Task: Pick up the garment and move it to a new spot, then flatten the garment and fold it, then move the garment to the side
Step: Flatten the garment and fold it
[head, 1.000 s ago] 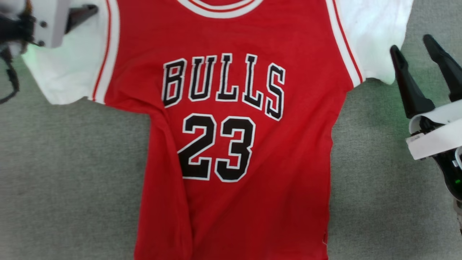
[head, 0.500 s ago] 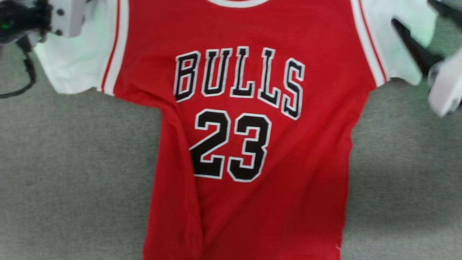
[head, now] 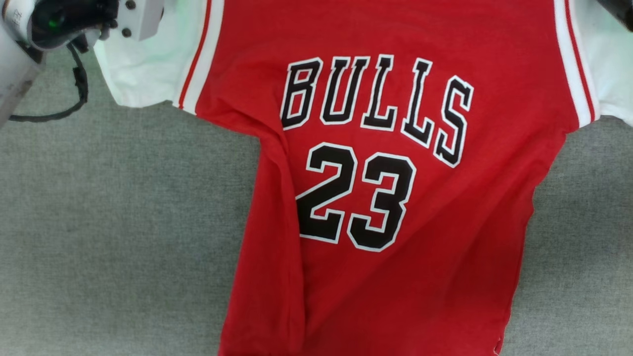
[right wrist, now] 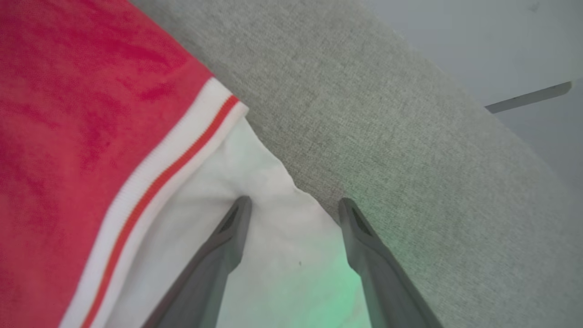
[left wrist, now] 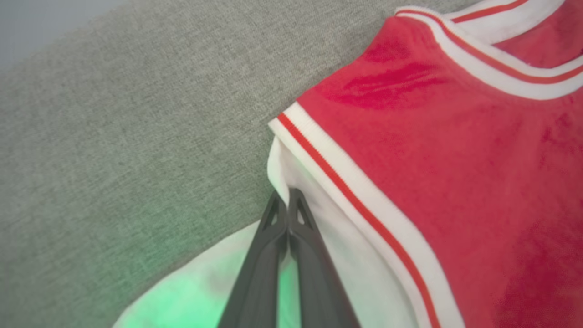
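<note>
Left end effector (left wrist: 287,198) pinches the garment (head: 445,237); right end effector (right wrist: 295,204) spread, perhaps touching it; hem cropped.

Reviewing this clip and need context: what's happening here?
The robot is handling a red jersey lying face up on a grey fabric surface. Its left tool is shut on the white cloth by one armhole. The right tool is open, straddling the white cloth's edge at the other armhole, not yet closed.
</note>
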